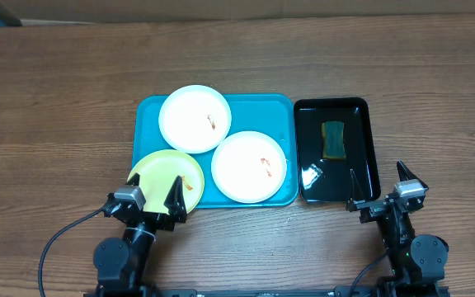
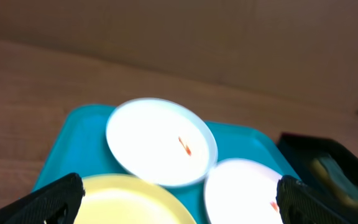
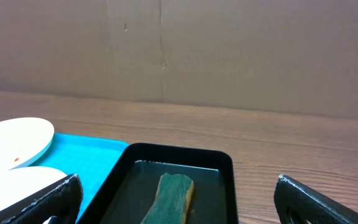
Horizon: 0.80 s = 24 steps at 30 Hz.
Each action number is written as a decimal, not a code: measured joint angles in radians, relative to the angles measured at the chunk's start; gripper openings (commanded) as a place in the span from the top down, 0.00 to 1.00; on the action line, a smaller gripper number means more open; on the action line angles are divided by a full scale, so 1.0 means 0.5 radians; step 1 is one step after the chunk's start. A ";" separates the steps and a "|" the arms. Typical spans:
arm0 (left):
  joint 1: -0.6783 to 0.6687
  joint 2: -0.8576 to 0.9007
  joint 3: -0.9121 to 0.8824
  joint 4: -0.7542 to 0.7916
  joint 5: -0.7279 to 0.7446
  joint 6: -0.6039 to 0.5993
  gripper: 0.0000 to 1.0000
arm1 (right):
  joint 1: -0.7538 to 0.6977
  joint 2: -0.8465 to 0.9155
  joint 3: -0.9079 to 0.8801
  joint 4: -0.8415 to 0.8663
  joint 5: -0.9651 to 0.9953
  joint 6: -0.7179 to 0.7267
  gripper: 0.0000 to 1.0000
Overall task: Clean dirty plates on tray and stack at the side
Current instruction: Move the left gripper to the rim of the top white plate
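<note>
The turquoise tray holds three plates. A white plate with an orange smear sits at its back left. A second white smeared plate sits at its front right. A pale yellow-green plate with a smear overhangs the tray's front left corner. My left gripper is open and empty, just in front of the yellow-green plate. My right gripper is open and empty at the black tray's front right corner. The left wrist view shows the back white plate, the yellow-green plate and the tray.
A glossy black tray stands right of the turquoise tray and holds liquid and a green-and-yellow sponge. The sponge also shows in the right wrist view. A cardboard wall runs along the table's far edge.
</note>
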 measured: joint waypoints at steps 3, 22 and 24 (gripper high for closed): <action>0.000 0.117 0.300 -0.330 0.053 0.018 0.00 | 0.000 0.000 0.000 0.000 0.001 0.000 0.00; -0.053 2.696 2.863 -2.150 0.199 0.215 0.47 | 0.000 0.000 0.000 0.000 -0.001 0.002 0.00; -0.063 2.850 2.865 -2.187 0.243 0.224 0.53 | 0.000 0.000 0.000 0.000 0.000 0.002 0.00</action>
